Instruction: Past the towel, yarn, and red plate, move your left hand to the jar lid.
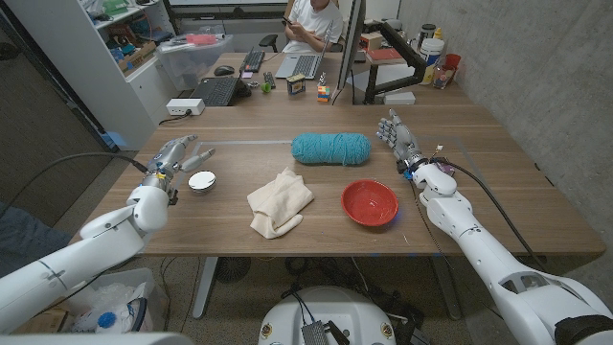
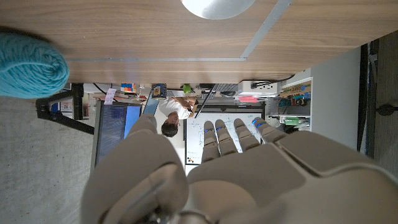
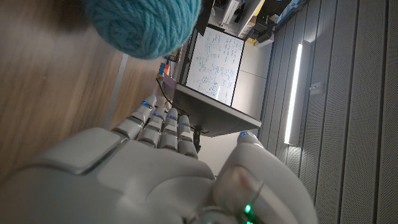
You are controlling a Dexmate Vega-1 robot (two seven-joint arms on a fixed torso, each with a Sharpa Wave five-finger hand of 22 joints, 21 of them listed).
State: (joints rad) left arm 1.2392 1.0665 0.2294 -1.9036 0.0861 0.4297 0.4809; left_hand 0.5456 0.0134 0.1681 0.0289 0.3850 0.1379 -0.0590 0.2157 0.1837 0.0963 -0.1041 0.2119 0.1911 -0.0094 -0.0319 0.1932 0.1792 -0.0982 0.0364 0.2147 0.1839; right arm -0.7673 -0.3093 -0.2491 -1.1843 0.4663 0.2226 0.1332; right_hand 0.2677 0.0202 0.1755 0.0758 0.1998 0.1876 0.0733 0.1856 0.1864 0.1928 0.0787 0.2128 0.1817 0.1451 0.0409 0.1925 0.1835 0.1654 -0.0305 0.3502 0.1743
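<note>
Jar lid (image 1: 202,180) lies on the tabletop (image 1: 239,146) just beside the left hand (image 1: 176,156), whose fingers are spread and empty; towel (image 1: 278,201) lies near the lid.

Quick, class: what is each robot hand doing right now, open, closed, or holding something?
Left hand: open, holding nothing, beside the jar lid.
Right hand: open, holding nothing, near the yarn.

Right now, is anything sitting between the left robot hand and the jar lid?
Nothing visible does. The left robot hand is right beside the jar lid, its fingers reaching past the lid's far side. The towel, yarn and red plate all lie further toward the robot's right, off that path.
</note>
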